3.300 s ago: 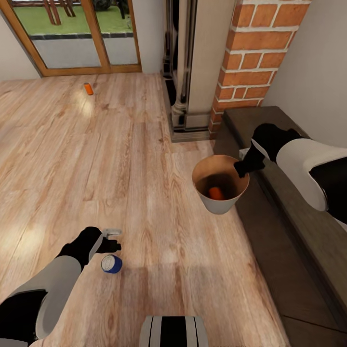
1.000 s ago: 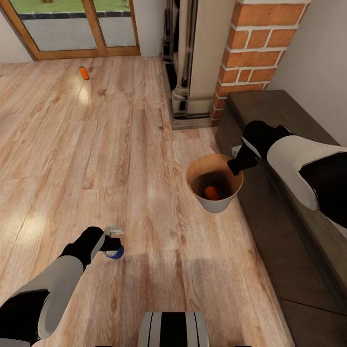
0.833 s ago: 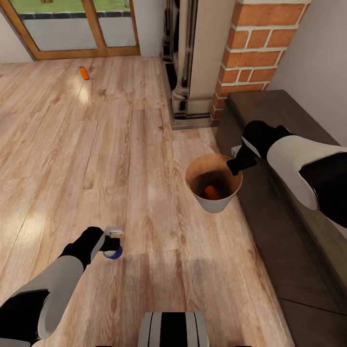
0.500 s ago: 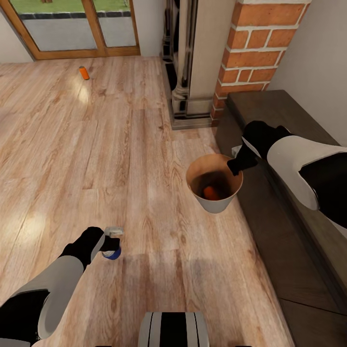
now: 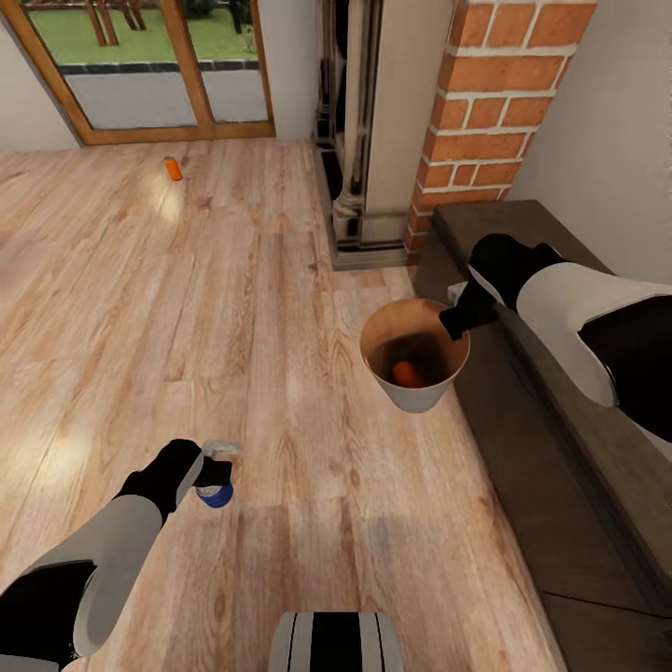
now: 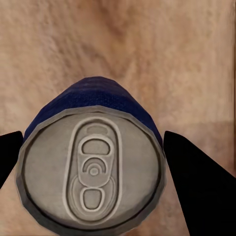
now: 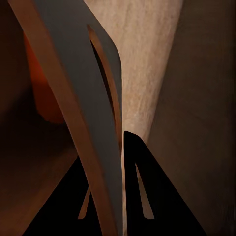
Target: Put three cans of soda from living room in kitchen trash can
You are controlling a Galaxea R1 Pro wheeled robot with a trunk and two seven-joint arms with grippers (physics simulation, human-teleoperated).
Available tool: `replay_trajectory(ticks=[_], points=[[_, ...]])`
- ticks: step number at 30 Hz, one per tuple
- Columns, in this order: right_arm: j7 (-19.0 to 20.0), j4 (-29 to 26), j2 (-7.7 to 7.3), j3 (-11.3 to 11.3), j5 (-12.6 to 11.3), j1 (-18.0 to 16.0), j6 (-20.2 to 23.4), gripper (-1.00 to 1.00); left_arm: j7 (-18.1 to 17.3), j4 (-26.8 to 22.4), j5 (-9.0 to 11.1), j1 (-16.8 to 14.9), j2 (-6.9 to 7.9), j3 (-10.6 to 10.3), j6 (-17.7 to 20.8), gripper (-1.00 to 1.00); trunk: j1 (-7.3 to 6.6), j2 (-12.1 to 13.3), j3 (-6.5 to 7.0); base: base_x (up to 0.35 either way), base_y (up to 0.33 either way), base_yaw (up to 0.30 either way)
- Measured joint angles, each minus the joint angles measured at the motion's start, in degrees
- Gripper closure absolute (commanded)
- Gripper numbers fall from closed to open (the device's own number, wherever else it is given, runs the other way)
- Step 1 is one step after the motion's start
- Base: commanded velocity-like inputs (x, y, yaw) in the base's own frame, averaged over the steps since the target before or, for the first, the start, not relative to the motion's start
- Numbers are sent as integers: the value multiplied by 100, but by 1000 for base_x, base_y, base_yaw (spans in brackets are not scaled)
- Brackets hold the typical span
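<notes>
Head view: the camera has tilted up since a moment ago; the things themselves have not moved. The left gripper (image 5: 217,474) stays at a soda can (image 5: 214,491) on the wood floor (image 5: 280,280). The right gripper (image 5: 457,322) pinches the rim of the trash can (image 5: 415,392), one can (image 5: 404,373) inside; a third can (image 5: 173,168) lies near the glass doors (image 5: 140,65).

Left wrist view: fingers (image 6: 196,182) flank the can top (image 6: 91,174), apparently touching; a firm grip cannot be confirmed.

Right wrist view: fingers (image 7: 142,196) pressed on the rim (image 7: 83,108). One can binned, two outstanding.

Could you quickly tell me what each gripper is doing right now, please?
Left gripper: closed on the sides of a soda can.
Right gripper: closed on the bin rim.
</notes>
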Motion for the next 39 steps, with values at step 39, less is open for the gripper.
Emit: replay_trajectory(ticks=[39], points=[[2,-423,-95,-453,-16,970,-14,100,-109,-5,40,-1,0,-18,-206,100,-229,312,835,0,0,0]])
